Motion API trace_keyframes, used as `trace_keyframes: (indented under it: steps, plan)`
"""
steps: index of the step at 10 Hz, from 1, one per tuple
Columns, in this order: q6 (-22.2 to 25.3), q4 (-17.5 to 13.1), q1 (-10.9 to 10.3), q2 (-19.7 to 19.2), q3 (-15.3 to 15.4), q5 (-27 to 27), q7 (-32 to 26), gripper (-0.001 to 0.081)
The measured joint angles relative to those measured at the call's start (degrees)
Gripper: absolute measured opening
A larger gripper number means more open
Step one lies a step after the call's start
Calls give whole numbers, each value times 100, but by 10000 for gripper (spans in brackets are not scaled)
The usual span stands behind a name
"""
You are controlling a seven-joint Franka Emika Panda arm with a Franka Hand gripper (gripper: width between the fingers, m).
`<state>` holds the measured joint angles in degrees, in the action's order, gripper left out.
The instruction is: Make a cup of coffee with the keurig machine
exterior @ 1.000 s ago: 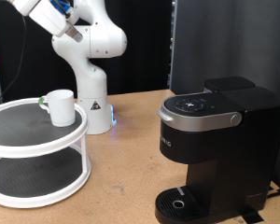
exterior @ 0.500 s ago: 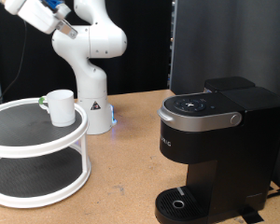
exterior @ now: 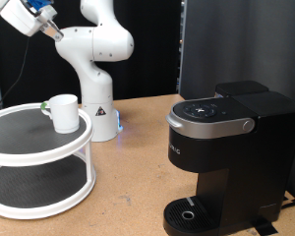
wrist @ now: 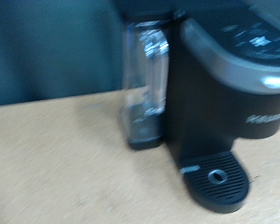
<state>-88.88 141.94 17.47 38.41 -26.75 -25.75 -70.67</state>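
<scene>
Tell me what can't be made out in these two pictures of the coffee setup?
- Gripper: the exterior view's top-left edge cuts it off; absent from the wrist view, so its fingers can't be judged.
- The cup on the white two-tier stand: its inside is hidden by its own wall; absent from the wrist view.
- The keurig machine: button markings too small in the exterior view, blurred in the wrist view.
- Its closed lid hides any pod.
</scene>
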Motion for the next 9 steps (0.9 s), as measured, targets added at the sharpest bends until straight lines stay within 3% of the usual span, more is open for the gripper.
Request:
trace_keyframes:
  steps: [5, 9]
  plan:
    - [111, -1, 44, -4, -127, 2, 182, 2]
    - [-61, 62, 396, 33, -161, 121, 492, 2]
